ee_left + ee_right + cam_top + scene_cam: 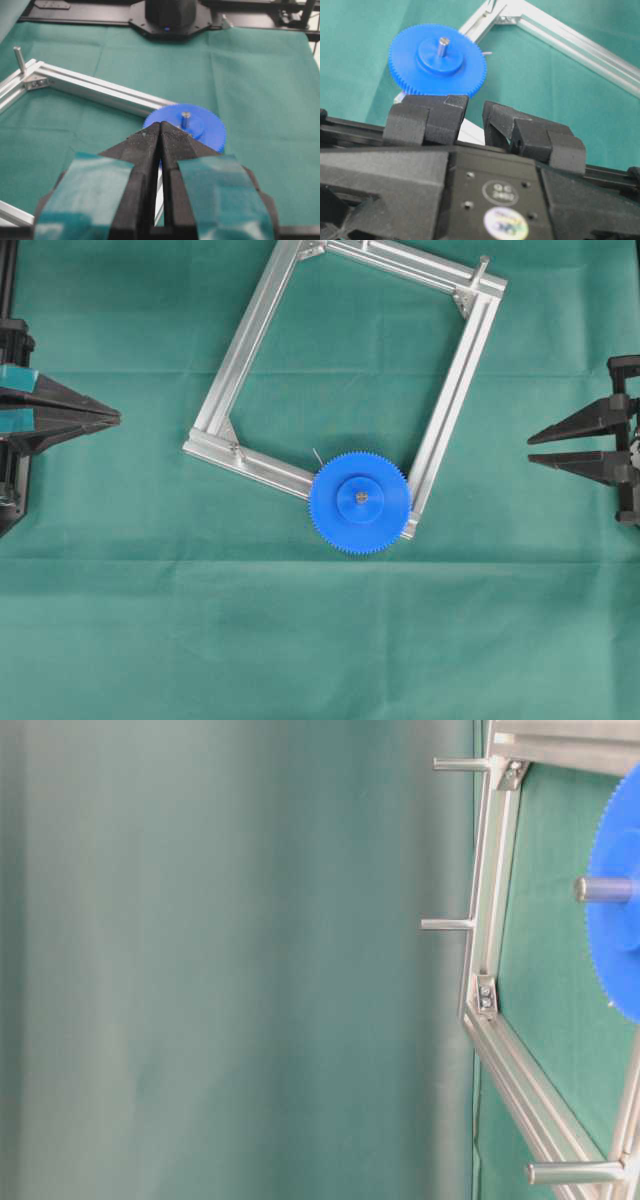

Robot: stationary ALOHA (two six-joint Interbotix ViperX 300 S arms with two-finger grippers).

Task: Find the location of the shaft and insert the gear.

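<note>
The blue gear lies flat on the near right corner of the aluminium frame. The shaft pokes up through its hub as a small grey dot. The left wrist view shows the gear with the shaft's tip just beyond my left gripper, whose jaws are pressed together. In the overhead view the left gripper rests at the left edge, far from the gear. My right gripper sits at the right edge, its fingers apart and holding nothing. Its wrist view shows the gear and the shaft.
A green cloth covers the table. A longer silvery peg juts from the frame's far right corner bracket. In the table-level view, pegs stick out of the frame and the gear shows at the right edge.
</note>
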